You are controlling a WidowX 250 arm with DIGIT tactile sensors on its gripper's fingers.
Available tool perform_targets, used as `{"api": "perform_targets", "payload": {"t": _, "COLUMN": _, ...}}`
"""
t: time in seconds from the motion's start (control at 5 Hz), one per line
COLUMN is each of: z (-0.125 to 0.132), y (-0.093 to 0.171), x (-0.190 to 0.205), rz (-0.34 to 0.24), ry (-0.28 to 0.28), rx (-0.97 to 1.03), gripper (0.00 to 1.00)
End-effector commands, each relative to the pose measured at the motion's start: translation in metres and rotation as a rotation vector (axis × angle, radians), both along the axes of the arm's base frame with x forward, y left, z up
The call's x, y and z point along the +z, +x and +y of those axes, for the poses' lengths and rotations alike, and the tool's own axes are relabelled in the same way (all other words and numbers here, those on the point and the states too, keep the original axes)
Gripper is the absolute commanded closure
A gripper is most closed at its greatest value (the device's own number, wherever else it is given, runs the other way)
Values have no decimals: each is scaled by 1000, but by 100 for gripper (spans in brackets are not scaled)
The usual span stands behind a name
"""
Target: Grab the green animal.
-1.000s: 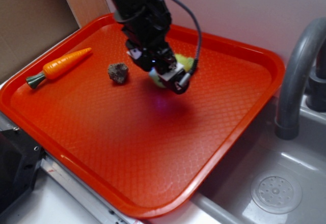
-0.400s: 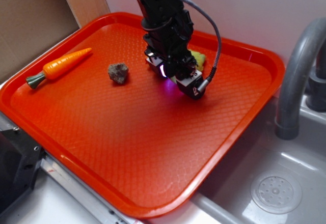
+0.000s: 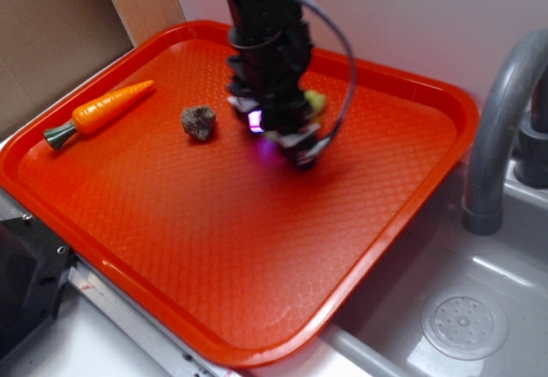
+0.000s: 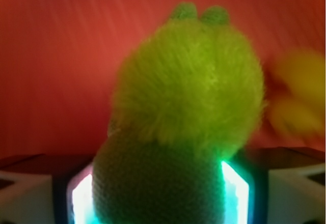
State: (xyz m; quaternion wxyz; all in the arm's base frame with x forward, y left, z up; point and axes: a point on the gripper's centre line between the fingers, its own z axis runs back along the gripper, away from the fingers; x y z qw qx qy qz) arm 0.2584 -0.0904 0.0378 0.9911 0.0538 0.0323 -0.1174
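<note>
- Pincer [image 3: 295,141] sat low over the far middle of the red tray [image 3: 257,248], arm blurred in the exterior view. Wrist view showed the green animal [image 4: 186,127] filling the space between the two lit pads [image 4: 237,193], its dull-green head pressed against both, so the pincer was pinching the green animal.
- Going left to right in the exterior view: orange toy carrot [image 3: 107,110] lay near the tray's left rim, green stub end pointing left.
- Grey-brown rock-like lump [image 3: 199,122] sat right of the carrot, apart from it, and just left of the pincer.
- Green animal [image 3: 314,103] showed only as a yellow-green patch behind the gripper body, at the tray's far centre; rest hidden by the arm.
- Wrist view: fuzzy yellow-green body above the head, two small green feet at the top edge. Blurred yellow object [image 4: 298,94] sat to the right of it; too smeared to identify.
- Grey faucet [image 3: 501,128] and sink [image 3: 462,321] were right of the tray.
</note>
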Motion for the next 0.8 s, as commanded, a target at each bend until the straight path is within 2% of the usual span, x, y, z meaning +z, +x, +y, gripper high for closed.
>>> {"api": "perform_targets", "payload": {"t": 0.0, "z": 16, "y": -55, "x": 114, "rz": -86, "ry": 14, "rx": 177, "gripper": 100}}
{"api": "perform_targets", "payload": {"t": 0.2, "z": 17, "y": -82, "x": 146, "rz": -144, "ry": 29, "rx": 227, "gripper": 100}}
{"api": "perform_targets", "payload": {"t": 0.4, "z": 16, "y": -101, "x": 168, "rz": -208, "ry": 4, "rx": 322, "gripper": 100}}
{"api": "perform_targets", "payload": {"t": 0.6, "z": 15, "y": -89, "x": 150, "rz": -99, "ry": -53, "rx": 243, "gripper": 100}}
